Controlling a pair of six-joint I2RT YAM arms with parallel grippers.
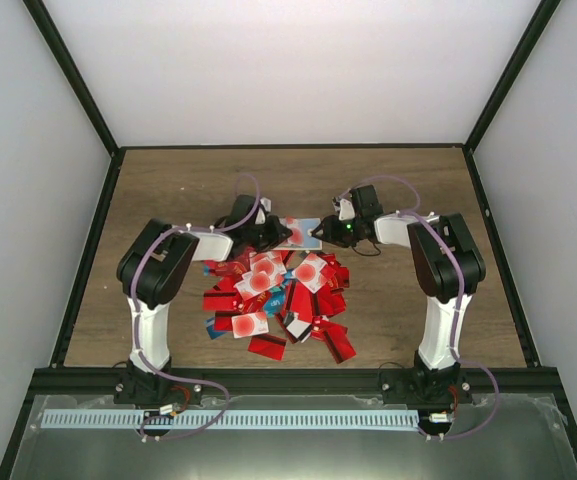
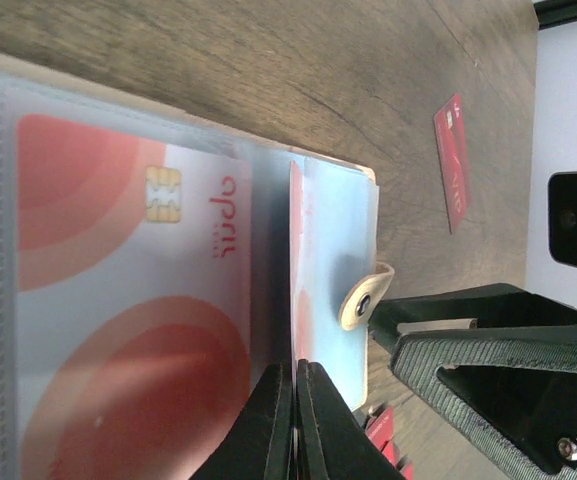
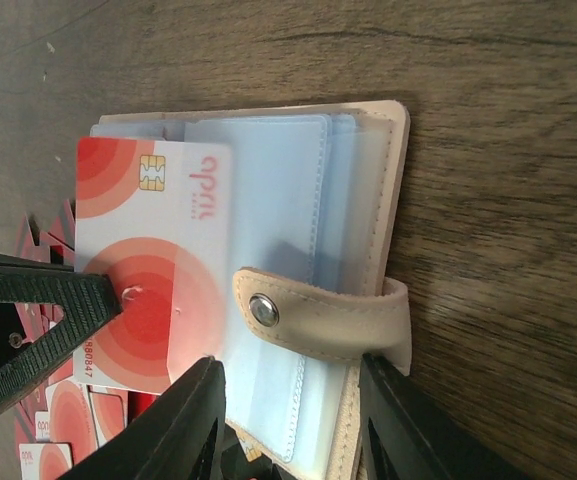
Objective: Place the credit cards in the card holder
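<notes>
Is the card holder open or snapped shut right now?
Open: the card holder lies spread, clear sleeves exposed, and its snap strap hangs loose, unfastened.

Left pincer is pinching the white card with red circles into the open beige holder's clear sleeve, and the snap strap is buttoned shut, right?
Not quite. The left pincer does pinch the white card with red circles at the open beige card holder, but the right wrist view shows the snap strap hanging loose, unbuttoned.

White card (image 3: pixel 153 265) with red rings; beige card holder (image 3: pixel 393 200) (sleeves seemingly pale blue); brown wood-grain table (image 1: pixel 168 190).
</notes>
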